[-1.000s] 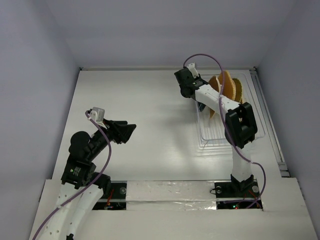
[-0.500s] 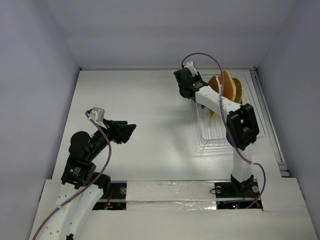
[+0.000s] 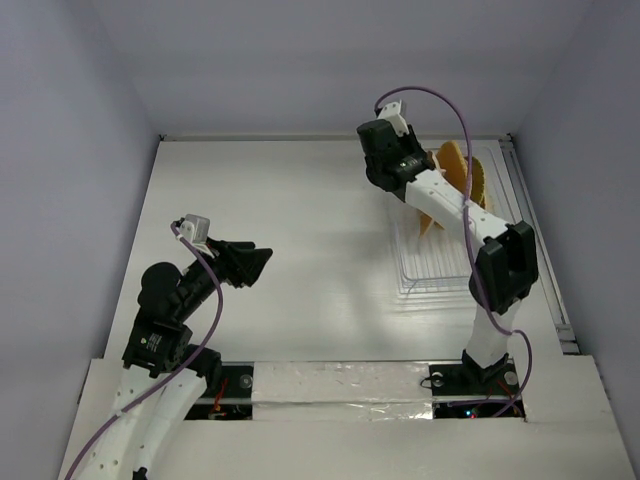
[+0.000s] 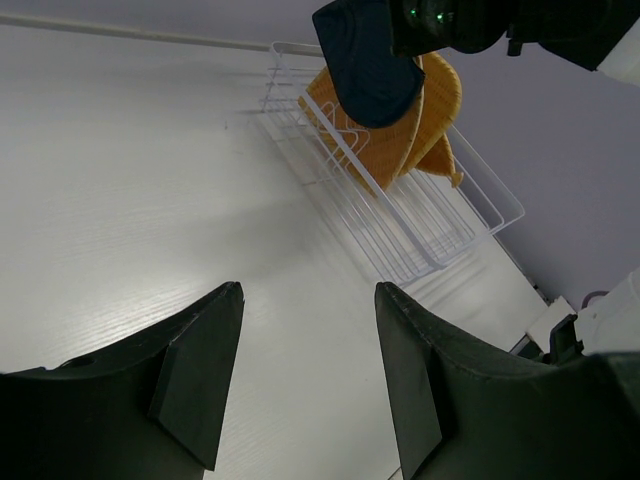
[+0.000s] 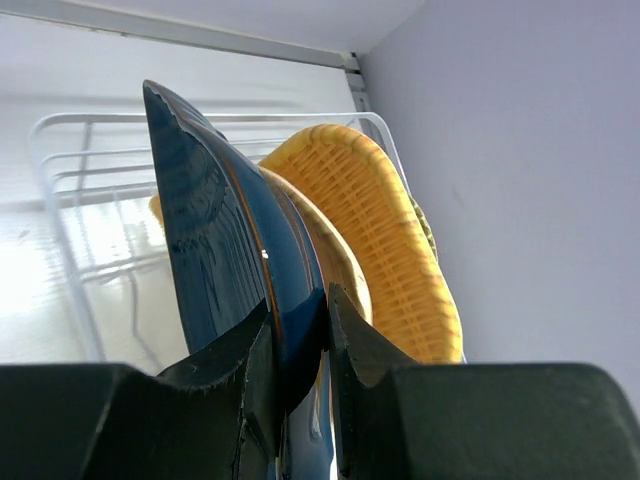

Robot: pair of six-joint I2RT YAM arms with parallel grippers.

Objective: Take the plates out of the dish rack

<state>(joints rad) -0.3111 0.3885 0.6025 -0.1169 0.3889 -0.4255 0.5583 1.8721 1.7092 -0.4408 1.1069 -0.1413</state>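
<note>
My right gripper point(image 5: 300, 308) is shut on the upper edge of a dark blue rounded dish point(image 5: 220, 240), held upright. Seen from the left wrist, this blue dish point(image 4: 370, 65) hangs above the far end of the dish rack point(image 4: 420, 225). Behind it, orange-tan woven plates point(image 5: 390, 230) stand on edge in the rack point(image 5: 60, 130). From above, the plates point(image 3: 458, 165) show at the rack's far end, beside the right gripper point(image 3: 385, 160). My left gripper point(image 3: 262, 262) hovers over the table on the left, open with nothing between its fingers point(image 4: 200, 380).
The clear rack point(image 3: 430, 265) sits on the white table's right side, near the right wall. A raised strip point(image 3: 530, 230) runs along the table's right edge. The right arm point(image 3: 500, 260) reaches over the rack.
The right gripper has risen and shifted slightly right and back with the blue dish; its elbow has swung to the right. The left arm has not moved.
</note>
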